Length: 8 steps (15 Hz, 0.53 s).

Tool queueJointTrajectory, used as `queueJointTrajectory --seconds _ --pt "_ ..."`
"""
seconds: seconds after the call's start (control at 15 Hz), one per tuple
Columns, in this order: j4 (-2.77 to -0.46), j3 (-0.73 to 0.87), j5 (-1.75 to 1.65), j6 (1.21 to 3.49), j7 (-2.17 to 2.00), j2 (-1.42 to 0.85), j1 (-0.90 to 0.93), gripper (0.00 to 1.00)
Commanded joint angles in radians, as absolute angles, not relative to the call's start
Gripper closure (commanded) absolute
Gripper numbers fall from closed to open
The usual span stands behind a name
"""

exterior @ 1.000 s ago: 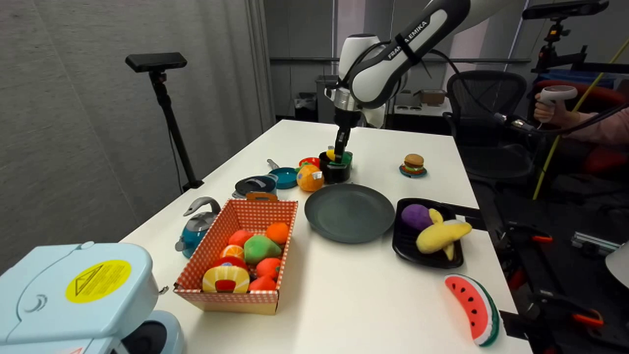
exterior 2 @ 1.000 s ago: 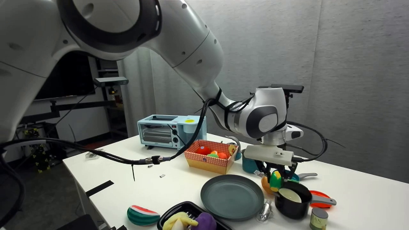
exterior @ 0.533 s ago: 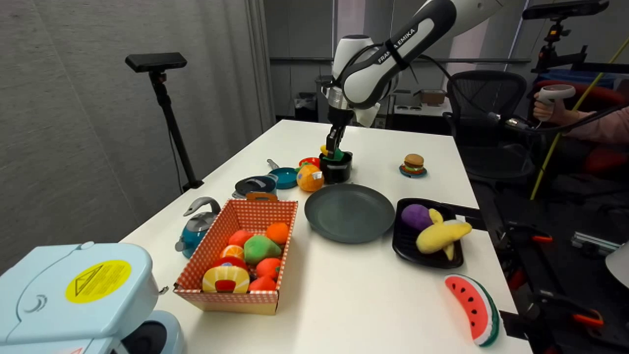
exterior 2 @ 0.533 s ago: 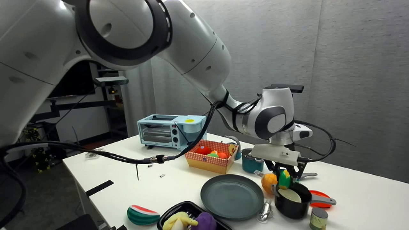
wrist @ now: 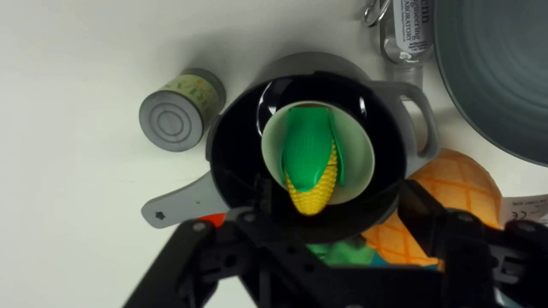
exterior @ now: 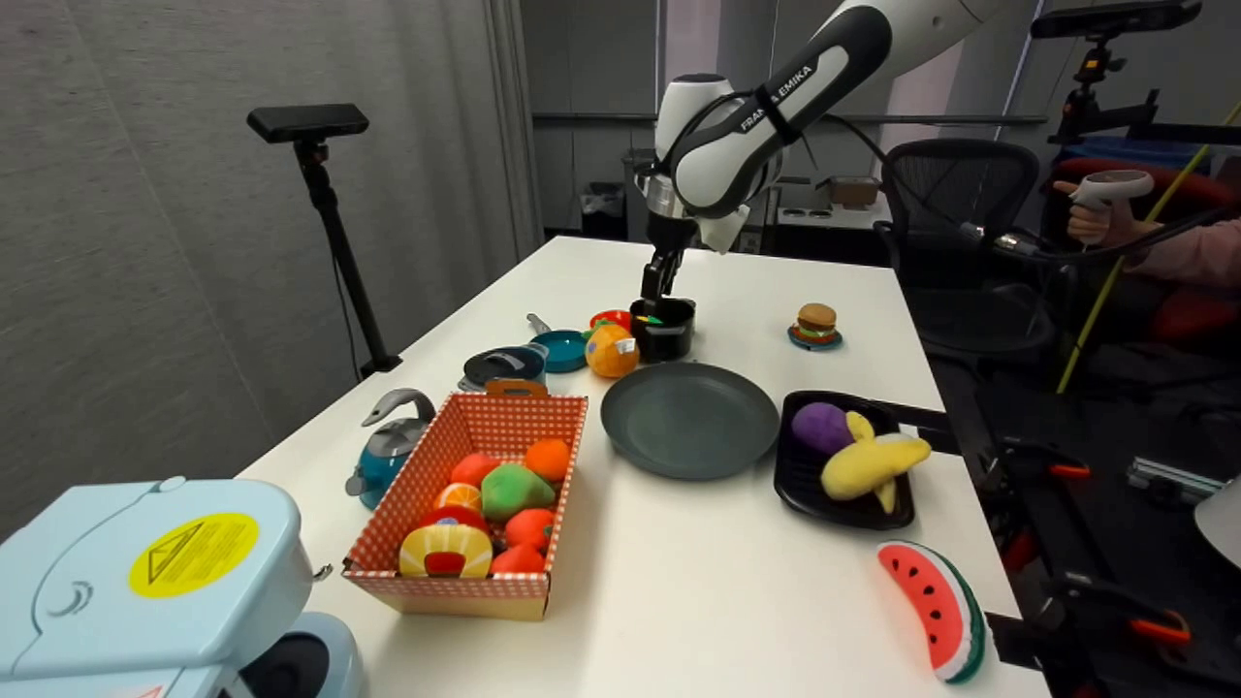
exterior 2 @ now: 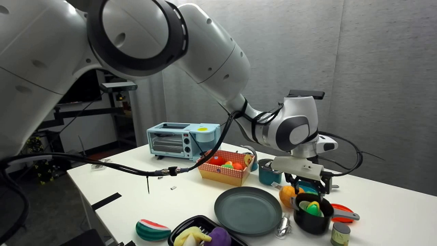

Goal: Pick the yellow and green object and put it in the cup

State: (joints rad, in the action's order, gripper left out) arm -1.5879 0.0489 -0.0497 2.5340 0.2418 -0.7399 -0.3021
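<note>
Release step, by judgement complete. The gripper [wrist: 334,186] holds nothing, its two fingers [wrist: 421,207] parted wide; the next move should call for a straight lift clear of the rims. Counted in order of size: one dark plate [exterior 2: 248,211], to one side of the fingers; one black pot [exterior 2: 312,226], below them; one orange toy [wrist: 464,184], just beside the finger on the plate's side; one pale cup [wrist: 359,156], in the pot below the fingers; one toy corn [wrist: 308,158], in that cup, touching neither finger; one can [wrist: 183,109], on the fingers' opposite side.
</note>
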Motion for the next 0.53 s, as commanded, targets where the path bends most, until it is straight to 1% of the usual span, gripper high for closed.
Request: queueJointTrajectory --seconds 0.0,0.07,0.2,0.47 --pt "-1.574 0.060 -0.036 2.486 0.232 -0.739 -0.291 0.00" --pt "-1.548 0.055 -0.032 2.453 0.246 -0.744 -0.300 0.00" --pt "-1.565 0.049 -0.027 2.412 0.263 -0.725 -0.309 0.00" --pt "-1.628 0.045 -0.009 2.251 0.321 -0.651 -0.340 0.00"
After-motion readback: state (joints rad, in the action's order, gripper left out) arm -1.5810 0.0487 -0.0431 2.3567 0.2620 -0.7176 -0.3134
